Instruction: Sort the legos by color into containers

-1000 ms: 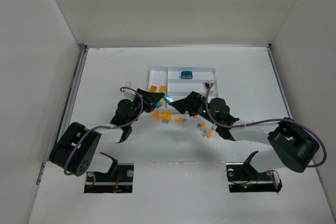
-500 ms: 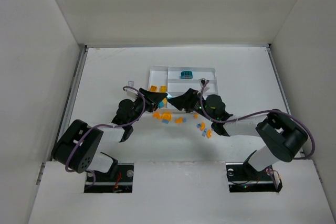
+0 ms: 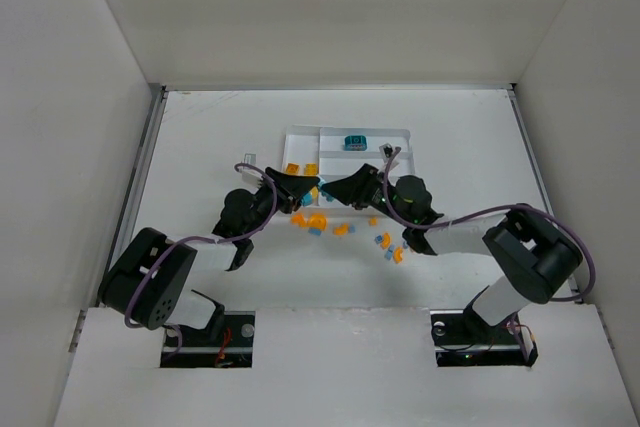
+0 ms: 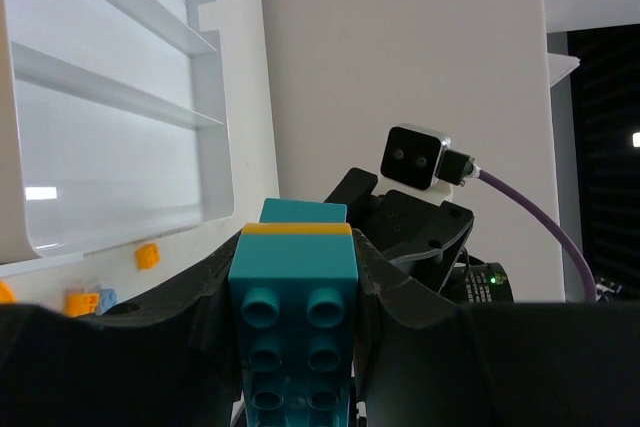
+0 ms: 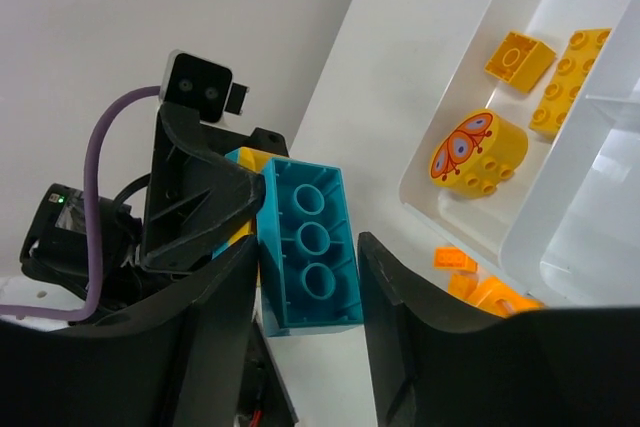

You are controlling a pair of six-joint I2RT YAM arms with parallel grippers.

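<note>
My left gripper (image 4: 297, 247) is shut on a stack of legos (image 4: 293, 282): a teal brick, a thin yellow-orange layer and a second teal brick. It holds the stack above the table, just in front of the white tray (image 3: 400, 132). My right gripper (image 5: 308, 257) meets it head on. Its jaws stand either side of the far teal brick (image 5: 310, 247), one finger against the brick and a thin gap at the other. From above, the two grippers touch noses at the teal stack (image 3: 319, 190). Small orange and blue legos (image 3: 318, 219) lie below them.
One tray section holds a teal brick (image 3: 353, 141). The narrow section holds orange bricks (image 5: 520, 55) and a yellow round patterned piece (image 5: 478, 152). More loose legos (image 3: 390, 247) lie under the right forearm. White walls close in the table.
My right gripper has moved left and forward to the left gripper, and its jaws have narrowed around the teal brick. The left gripper has kept still with the stack.
</note>
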